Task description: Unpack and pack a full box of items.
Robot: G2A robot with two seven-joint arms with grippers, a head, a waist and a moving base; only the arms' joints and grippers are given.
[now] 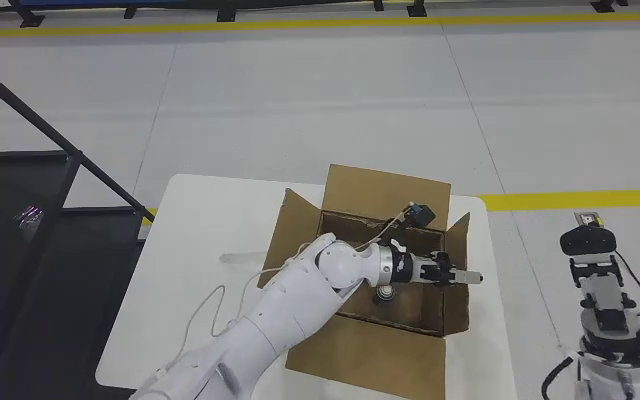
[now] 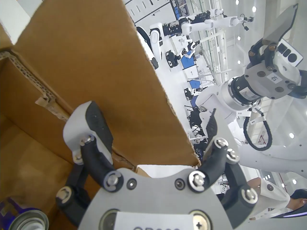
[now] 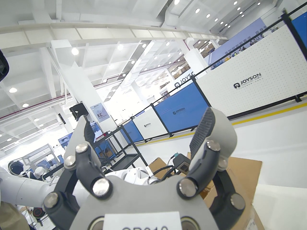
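An open cardboard box (image 1: 395, 210) stands on the white table (image 1: 200, 280). My left arm lies across the box, and its gripper (image 1: 462, 275) sits at the box's right wall. In the left wrist view this gripper (image 2: 153, 116) is open and straddles the upright right flap (image 2: 100, 56), one finger inside and one outside. A silver-topped can (image 2: 26, 219) with a purple label stands in the box under the wrist. My right gripper (image 3: 146, 118) is open with nothing in it. It is held off the table's right side (image 1: 592, 262), pointing upward.
The box's other flaps stand open at the back, left and front (image 1: 370, 365). Bare table lies left of the box. A dark rack (image 1: 40, 250) stands beside the table's left edge, and a yellow floor line (image 1: 560, 200) runs past on the right.
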